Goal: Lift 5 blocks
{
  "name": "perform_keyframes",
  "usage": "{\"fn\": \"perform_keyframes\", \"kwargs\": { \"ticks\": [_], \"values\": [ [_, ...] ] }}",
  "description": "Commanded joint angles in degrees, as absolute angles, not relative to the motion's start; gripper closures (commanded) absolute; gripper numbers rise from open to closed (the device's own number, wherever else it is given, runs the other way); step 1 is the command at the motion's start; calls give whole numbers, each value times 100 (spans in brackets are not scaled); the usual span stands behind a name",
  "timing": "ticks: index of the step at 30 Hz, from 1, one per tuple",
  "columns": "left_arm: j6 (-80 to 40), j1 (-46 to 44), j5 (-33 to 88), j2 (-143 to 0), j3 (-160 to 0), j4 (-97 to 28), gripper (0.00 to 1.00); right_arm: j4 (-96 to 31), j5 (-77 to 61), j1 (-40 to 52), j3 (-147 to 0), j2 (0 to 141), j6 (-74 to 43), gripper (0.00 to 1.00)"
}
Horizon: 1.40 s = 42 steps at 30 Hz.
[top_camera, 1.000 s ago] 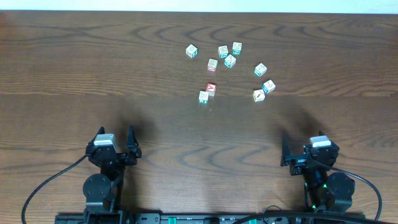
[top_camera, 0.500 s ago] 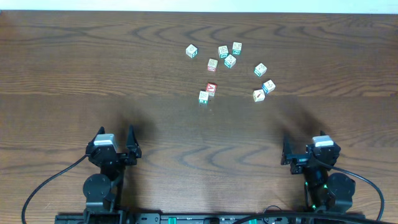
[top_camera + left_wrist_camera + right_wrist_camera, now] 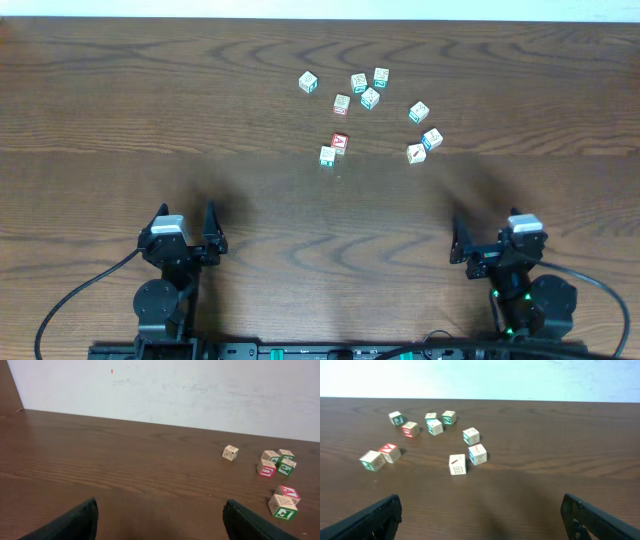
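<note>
Several small wooden alphabet blocks lie scattered on the far middle of the table. One block with a red face (image 3: 340, 143) (image 3: 389, 452) (image 3: 288, 492) lies next to a cream one (image 3: 327, 156). Others lie in a cluster around a block (image 3: 370, 98), and a pair lies to the right (image 3: 416, 153) (image 3: 457, 464). My left gripper (image 3: 185, 214) (image 3: 159, 510) is open near the front left, far from the blocks. My right gripper (image 3: 487, 228) (image 3: 481, 505) is open near the front right. Both hold nothing.
The brown wooden table (image 3: 120, 110) ends at a pale wall (image 3: 200, 390) behind the blocks. Black cables (image 3: 80, 290) run from both arm bases along the front edge.
My right arm has shifted slightly to the right. The left arm and the blocks have not moved.
</note>
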<state>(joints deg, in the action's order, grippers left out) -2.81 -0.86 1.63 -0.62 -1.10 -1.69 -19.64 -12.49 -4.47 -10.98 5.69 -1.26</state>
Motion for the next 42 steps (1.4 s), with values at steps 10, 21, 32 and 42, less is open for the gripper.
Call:
{"fn": "perform_keyframes", "kwargs": {
  "ticks": [10, 21, 32, 42],
  "values": [
    [-287, -104, 174, -23, -23, -390, 20, -3444, -1621, -403, -4007, 3942, -49, 1],
    [-287, -104, 174, -23, -23, -390, 20, -4709, -2541, -401, -5881, 6543, -60, 1],
    [-287, -104, 211, -23, -23, -381, 20, -4274, -3288, -401, -5881, 7244, 670, 1],
    [-932, -104, 475, -336, -75, -104, 20, -3356, -2121, -99, -5911, 7826, 78, 1]
  ]
}}
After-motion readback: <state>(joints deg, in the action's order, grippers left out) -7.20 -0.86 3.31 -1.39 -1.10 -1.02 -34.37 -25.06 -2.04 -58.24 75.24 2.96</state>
